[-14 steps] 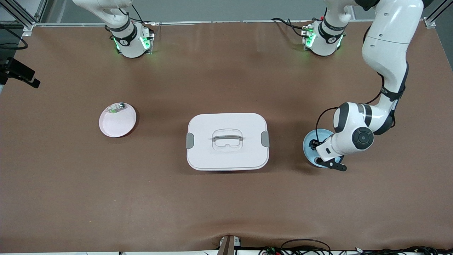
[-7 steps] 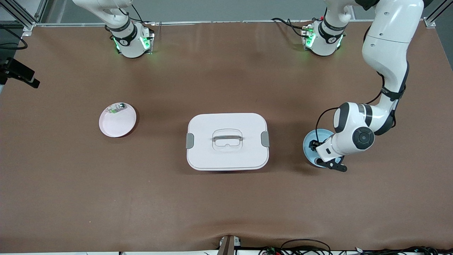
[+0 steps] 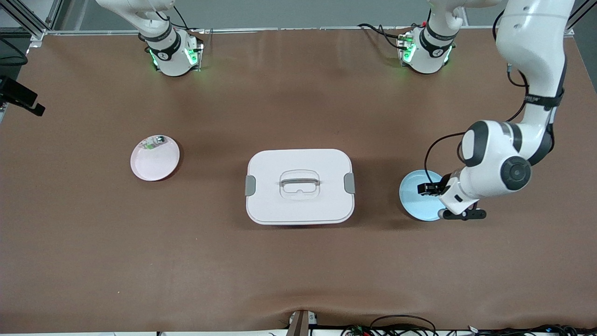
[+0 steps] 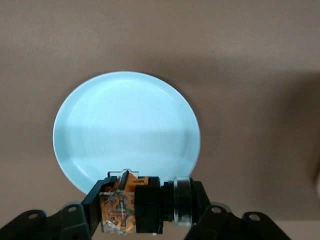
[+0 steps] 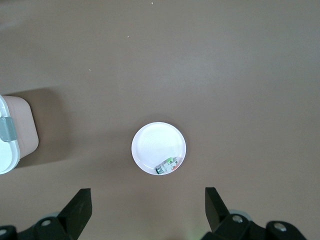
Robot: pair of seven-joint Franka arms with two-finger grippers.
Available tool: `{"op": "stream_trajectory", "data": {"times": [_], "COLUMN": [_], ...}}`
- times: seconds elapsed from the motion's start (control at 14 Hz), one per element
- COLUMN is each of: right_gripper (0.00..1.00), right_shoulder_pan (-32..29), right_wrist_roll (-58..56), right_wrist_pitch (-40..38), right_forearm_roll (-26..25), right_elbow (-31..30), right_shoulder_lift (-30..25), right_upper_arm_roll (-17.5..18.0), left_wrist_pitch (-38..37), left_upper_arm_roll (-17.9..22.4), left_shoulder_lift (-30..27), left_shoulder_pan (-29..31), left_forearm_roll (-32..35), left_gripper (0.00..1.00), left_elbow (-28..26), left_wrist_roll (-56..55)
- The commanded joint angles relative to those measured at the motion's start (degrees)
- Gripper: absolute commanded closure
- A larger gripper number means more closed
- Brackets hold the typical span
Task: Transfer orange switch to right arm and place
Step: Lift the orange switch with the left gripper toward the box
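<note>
The orange switch [image 4: 131,205], a small black block with orange and clear parts and a round button end, lies crosswise between the black fingers of my left gripper [image 4: 145,206], which is shut on it. That left gripper [image 3: 429,188] hangs over the light blue plate [image 3: 414,205], whose face [image 4: 125,130] is bare. My right gripper [image 5: 147,206] is open with nothing between its fingers, high over the table beside the pinkish white plate [image 5: 152,142]; its fingers show at the left edge of the front view.
A white lidded box [image 3: 298,205] with grey latches and a handle sits mid-table. The pinkish white plate [image 3: 154,163] toward the right arm's end carries a small white, green and silver part [image 3: 154,142]. My black right gripper juts in at the table edge.
My left gripper has risen off the blue plate with the switch in it. The plate's face now shows bare.
</note>
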Motion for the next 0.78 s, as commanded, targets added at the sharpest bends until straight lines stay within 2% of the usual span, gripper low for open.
{"op": "stream_trajectory", "data": {"times": [0.0,0.29,0.43,0.57,0.71], "right_gripper": [0.0,0.0,0.0,0.0,0.0], "right_shoulder_pan": [-1.2,-2.1,-1.7,-1.4,-1.4], "right_wrist_roll": [-0.8,-0.9,-0.9,-0.9,-0.9], "right_wrist_pitch": [0.2,-0.3,0.0,-0.1,-0.3], "right_forearm_roll": [0.7,0.0,0.1,0.1,0.4], "right_elbow": [0.0,0.0,0.1,0.2,0.1], "right_shoulder_lift": [-0.7,-0.4,-0.3,-0.4,-0.3], "right_upper_arm_roll": [0.7,0.8,0.9,1.2,1.1], "left_wrist_pitch": [-9.3,-18.0,-19.4,-19.4,-19.4], "left_upper_arm_roll": [-0.6,-0.6,-0.7,-3.4,-3.9], "left_shoulder_lift": [-4.0,-7.7,-9.6,-9.9,-10.0], "left_shoulder_pan": [0.5,0.6,-0.1,0.5,0.5], "left_forearm_roll": [-4.0,-11.9,-14.8,-16.4,-22.0], "left_gripper": [0.68,0.68,0.68,0.68,0.68], "left_elbow": [2.7,8.1,10.1,13.5,16.4], "left_wrist_roll": [-6.5,-19.9,-28.6,-35.8,-41.2]}}
